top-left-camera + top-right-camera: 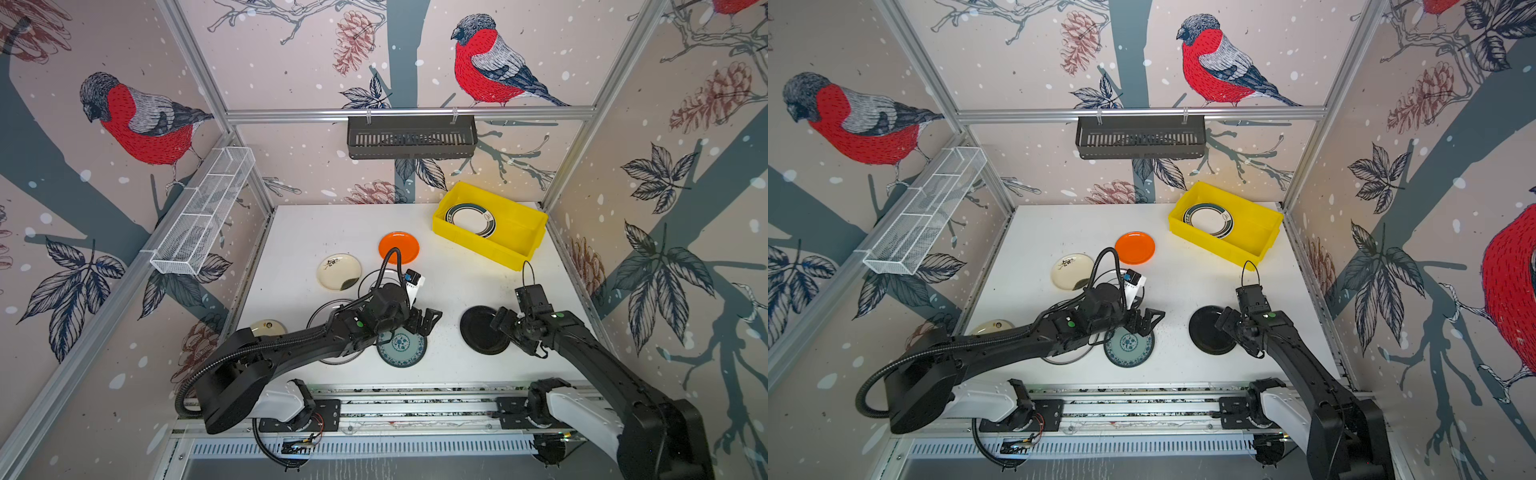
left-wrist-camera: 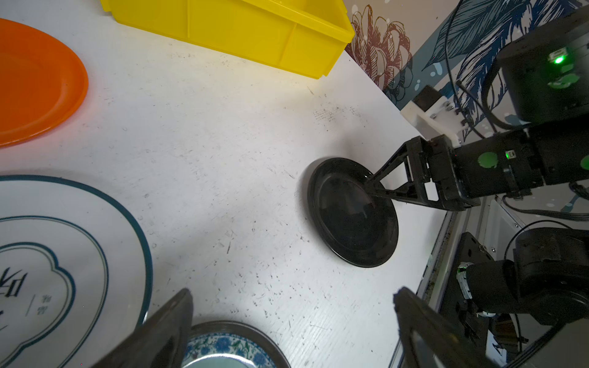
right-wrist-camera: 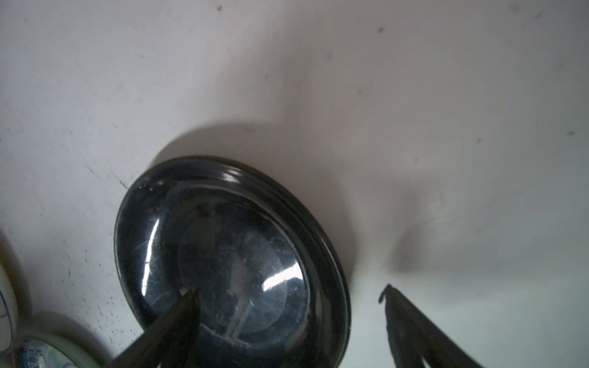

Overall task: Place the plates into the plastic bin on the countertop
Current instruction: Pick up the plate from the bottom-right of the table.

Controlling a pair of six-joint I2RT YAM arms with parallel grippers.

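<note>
The white countertop (image 1: 449,282) carries everything. The yellow plastic bin (image 1: 486,249) stands at its far right corner with the open side up. The long axis of the bin runs slantwise: one short end points away from the robot and to the left, the other points towards the robot and to the right. In the farther half of the bin lies a white plate with a dark rim (image 1: 471,220); whether it is flat or leaning, I cannot tell.

The left gripper (image 1: 430,320) hangs well apart from the bin, on the robot's side of it and to the left. Its jaws are spread wide and hold nothing. The right gripper (image 3: 290,288) is on the robot's side of the bin, also with the jaws parted. One finger (image 3: 178,315) is over the well of the black plate (image 3: 229,255) and the other is outside the rim, so nothing is pinched. Whether a finger touches the plate, I cannot tell.

All the other plates lie face up, apart from the bin:
- A large white plate with a teal line and dark characters (image 2: 95,239) lies mostly under the left arm.
- The teal-patterned plate (image 1: 401,347) lies just below the left gripper.
- The orange plate (image 1: 399,247) lies near the farther end of the bin, to its left.
- A cream plate (image 1: 338,271) lies to the left of the orange one.
- A small cream plate (image 1: 268,327) lies farthest from the bin.
</note>
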